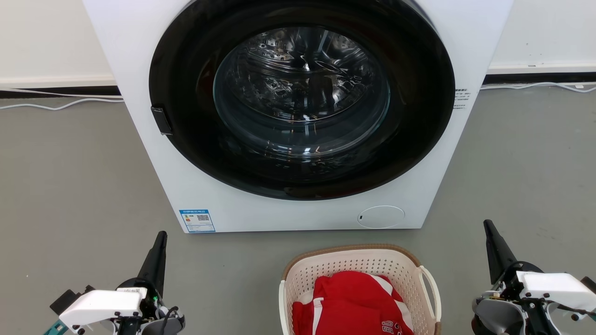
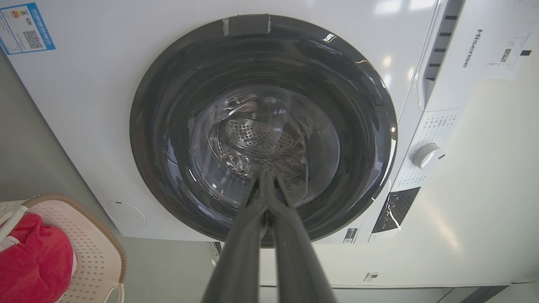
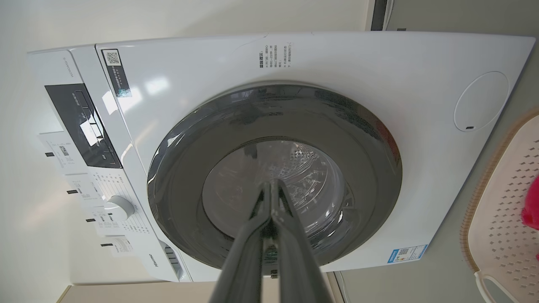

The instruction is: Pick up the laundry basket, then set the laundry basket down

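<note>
I count one laundry basket point(image 1: 354, 265), one washing machine point(image 1: 130, 46), one red garment point(image 1: 349, 302) and my two grippers. The basket stands on the grey floor point(image 1: 70, 186) just in front of the machine, between the grippers and apart from both. My left gripper point(image 1: 161, 236) is clenched on nothing, fingers pressed together. The right gripper point(image 1: 487, 225) is the same. Both point towards the machine's round door point(image 1: 301, 93).

One white loop handle point(image 1: 432, 288) is plain on the basket's right side, and the other shows as a strip on its left edge. The head view's bottom edge cuts off the basket's near end and part of the garment, and its top edge crops the machine. The garment's white lettering is too small to read.
</note>
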